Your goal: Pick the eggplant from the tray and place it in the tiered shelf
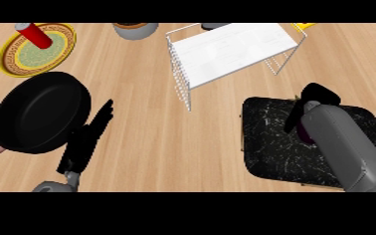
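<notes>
Evidently the eggplant [307, 135] was almost wholly hidden: only a sliver of purple showed at the left side of the right wrist, above the black speckled tray [275, 144] near the counter's right edge. Its long axis and the way it pointed could not be read, because the forearm and hand covered nearly all of it. The right hand [314, 99] lay over the tray's far edge, fingers bent downward; whether they were wrapped around the eggplant or merely hovering over it could not be told from this view. The likely step was the grasp or first lift. To do it well, the hand would need to close across the eggplant's middle, raise it straight above the tray's rim, and only then carry it up and left toward the tiered shelf [228, 50], a white wire frame standing near the counter's far edge, well apart from the tray. The shelf's flat top panel [242, 45] offered the plainest landing surface; the wire posts at its corners would have to be avoided. The left hand [88, 139] rested near the counter's left edge with fingers straight and spread, just beside a black pan [40, 112]. A patterned plate [22, 57] carrying a red cylinder [35, 35] occupied the far left corner.
</notes>
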Available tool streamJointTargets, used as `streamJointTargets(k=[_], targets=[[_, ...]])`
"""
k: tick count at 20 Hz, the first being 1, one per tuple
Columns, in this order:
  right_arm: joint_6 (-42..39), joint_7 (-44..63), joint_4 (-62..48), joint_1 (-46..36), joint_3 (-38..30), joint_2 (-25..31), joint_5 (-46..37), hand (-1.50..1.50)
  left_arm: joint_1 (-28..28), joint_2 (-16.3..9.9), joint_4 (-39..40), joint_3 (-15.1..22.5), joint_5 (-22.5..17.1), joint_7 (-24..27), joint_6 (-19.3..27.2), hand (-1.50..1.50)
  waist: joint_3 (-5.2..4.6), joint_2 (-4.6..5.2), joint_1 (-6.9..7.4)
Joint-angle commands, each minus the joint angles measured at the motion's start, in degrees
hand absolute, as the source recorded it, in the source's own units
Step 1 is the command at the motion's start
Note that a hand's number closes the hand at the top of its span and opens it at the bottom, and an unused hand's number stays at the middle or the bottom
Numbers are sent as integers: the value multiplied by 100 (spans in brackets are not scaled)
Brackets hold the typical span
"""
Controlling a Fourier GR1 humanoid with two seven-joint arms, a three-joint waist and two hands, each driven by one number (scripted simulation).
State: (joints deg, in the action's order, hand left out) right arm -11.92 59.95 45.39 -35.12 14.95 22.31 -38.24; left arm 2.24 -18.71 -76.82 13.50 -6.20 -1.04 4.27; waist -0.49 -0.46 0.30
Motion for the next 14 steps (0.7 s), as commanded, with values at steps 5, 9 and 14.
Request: streamJointTargets(k=[5,9,14], targets=[[164,-58,-469,-54,32,-442,-513,150,55,-19,23,-336,17,84,-260,0,49,55,13],[362,-145,-429,-58,-93,-214,-835,150,-64,91,-74,-281,166,-21,-294,0,49,52,12],[243,-1595,502,208,187,139,-806,150,-74,148,-342,-223,270,-275,-139,0,51,27,-39]])
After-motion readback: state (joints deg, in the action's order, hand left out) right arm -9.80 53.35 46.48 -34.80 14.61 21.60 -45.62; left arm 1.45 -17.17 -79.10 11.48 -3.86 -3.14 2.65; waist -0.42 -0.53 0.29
